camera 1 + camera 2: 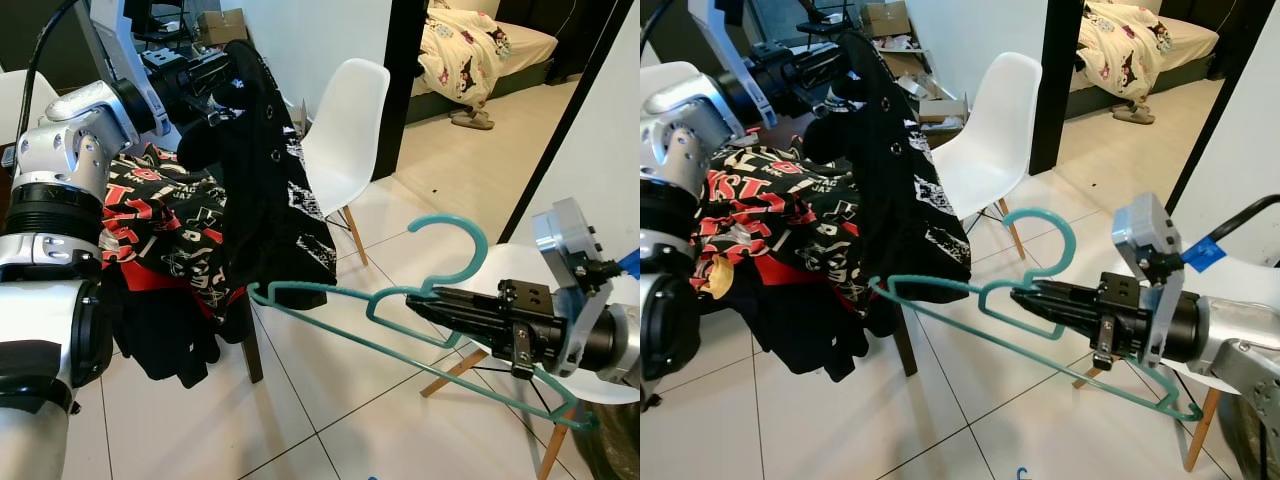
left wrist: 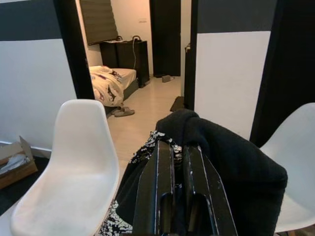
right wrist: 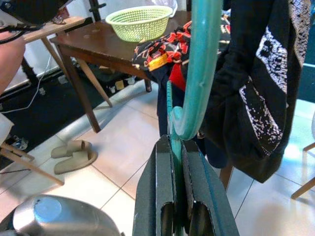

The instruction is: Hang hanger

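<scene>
Over the tiled floor (image 1: 330, 420), right gripper (image 1: 420, 300) reaches left w/ fingers pressed together on the teal hanger (image 1: 440, 270), pinching it at the neck just below the hook. Hook curls up above the fingertips; hanger's long lower bar runs under the gripper, one end near the wrist, the far tip touching or just under the hem of the black garment (image 1: 265, 190), hard to tell which. Left gripper (image 1: 845, 62) is up high, fingers closed on the top of that garment, which hangs down beside a red/black printed pile (image 1: 165, 225).

Right wrist view adds what head views lack: green basket (image 3: 139, 22) on a brown table (image 3: 93, 46), slippers (image 3: 74, 155) on floor. Left wrist view shows black fabric bunched over the fingers (image 2: 165, 196), a white chair (image 2: 74, 162) close by, and a bedroom w/ bed (image 2: 110, 83) thru the doorway. Head views show a 2nd white chair (image 1: 600, 385) under the right arm
</scene>
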